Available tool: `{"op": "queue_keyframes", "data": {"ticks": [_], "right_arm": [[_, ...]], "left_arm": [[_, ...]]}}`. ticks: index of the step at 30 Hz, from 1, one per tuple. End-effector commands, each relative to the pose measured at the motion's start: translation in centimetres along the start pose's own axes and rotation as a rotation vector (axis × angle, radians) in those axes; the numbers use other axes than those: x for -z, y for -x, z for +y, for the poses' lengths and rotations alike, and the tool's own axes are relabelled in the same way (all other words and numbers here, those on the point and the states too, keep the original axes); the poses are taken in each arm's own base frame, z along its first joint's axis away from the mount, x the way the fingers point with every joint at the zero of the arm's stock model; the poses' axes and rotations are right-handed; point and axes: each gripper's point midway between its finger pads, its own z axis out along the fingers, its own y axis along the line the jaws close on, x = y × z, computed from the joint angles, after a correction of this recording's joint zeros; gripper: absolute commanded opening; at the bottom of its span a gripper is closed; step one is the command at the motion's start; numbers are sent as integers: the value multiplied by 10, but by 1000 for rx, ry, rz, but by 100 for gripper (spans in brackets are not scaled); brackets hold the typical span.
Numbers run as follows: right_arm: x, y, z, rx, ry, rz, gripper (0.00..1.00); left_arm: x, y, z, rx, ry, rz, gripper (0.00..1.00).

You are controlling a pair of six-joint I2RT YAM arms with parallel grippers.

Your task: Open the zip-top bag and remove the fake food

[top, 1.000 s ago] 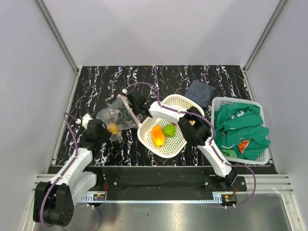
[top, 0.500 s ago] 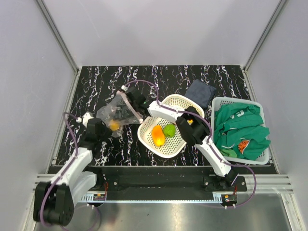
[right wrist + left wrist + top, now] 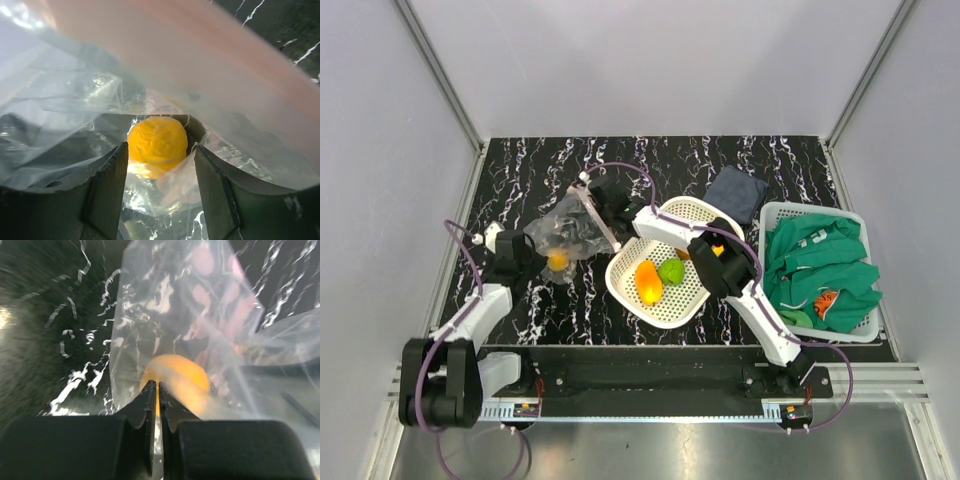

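lying on the table [image 3: 520,170] left of the basket [image 3: 686,204], the bag [image 3: 563,232] is in front of the closed left gripper [image 3: 156,386], while the right gripper [image 3: 160,152] is held open about an orange fruit [image 3: 158,139] inside it; two more fruits [image 3: 647,281] are seen in the basket.

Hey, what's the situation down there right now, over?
Left gripper shut near zip-top bag. Right gripper open in bag mouth, yellow fruit between its jaws. Orange fruit, green fruit in white basket. Nothing blocking.

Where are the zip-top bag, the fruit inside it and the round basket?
zip-top bag [image 3: 542,238], top view, clear side
fruit [image 3: 157,140], right wrist view, rounded front
round basket [image 3: 695,205], top view, far rim
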Motion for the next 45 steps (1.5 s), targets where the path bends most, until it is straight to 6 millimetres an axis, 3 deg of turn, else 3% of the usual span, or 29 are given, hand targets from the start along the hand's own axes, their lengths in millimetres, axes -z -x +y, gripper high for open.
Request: {"op": "queue_keyframes", "data": {"ticks": [1,10,15,18,22,25,26,28,29,32,41,45], "right_arm": [[-4,2,12,7,62,6,62],[-10,-15,-7,-10,32,61,56],[-20,-13,-13,0,40,64,65],[-19,-20,-20,-10,19,94,68],[3,-3,-2,11,17,48,77],[17,6,9,-20,45,33,78],[21,7,13,-36,54,29,79],[29,11,13,-53,52,13,84],[31,12,15,-66,56,7,85],[38,17,17,-113,82,-10,85],[37,12,16,-181,146,8,61],[37,13,16,-194,145,6,47]], "left_arm": [[-16,-3,-29,21,-128,39,5],[-38,-22,-26,-7,-134,111,2],[-45,-24,-21,-32,-98,126,0],[-39,-20,-15,-43,-71,110,0],[-12,4,-27,-33,-108,24,0],[6,15,-43,-17,-159,8,13],[12,14,-51,-15,-196,24,29],[19,16,-52,-12,-195,25,42],[20,17,-51,-1,-186,22,54],[19,15,-52,18,-196,32,58],[14,-1,-87,0,-395,128,59],[17,-5,-89,4,-430,131,61]]}}
